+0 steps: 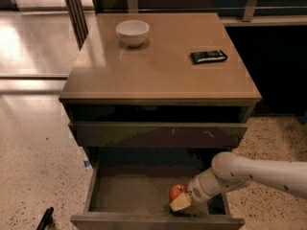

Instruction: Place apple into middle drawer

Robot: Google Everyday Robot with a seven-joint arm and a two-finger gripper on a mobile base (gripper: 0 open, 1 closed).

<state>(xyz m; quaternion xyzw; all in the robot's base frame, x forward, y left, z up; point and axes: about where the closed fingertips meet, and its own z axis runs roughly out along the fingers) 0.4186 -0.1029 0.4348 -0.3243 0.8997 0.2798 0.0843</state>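
The pincer (179, 197) reaches in from the right into the open middle drawer (125, 195), closed around the apple (176, 190), which hangs low over the drawer floor towards the front right corner. On the table (158, 75) above rest a white bowl (132, 31) and a flat black packet (208, 56).

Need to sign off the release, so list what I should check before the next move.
1. Middle drawer pulled open: ok.
2. Apple within the drawer walls, right of centre: ok.
3. Gripper down in the drawer, against the apple: ok.
4. Apple resting on the drawer floor: cannot tell.
5. Arm apart from the scratched drawer above: ok.
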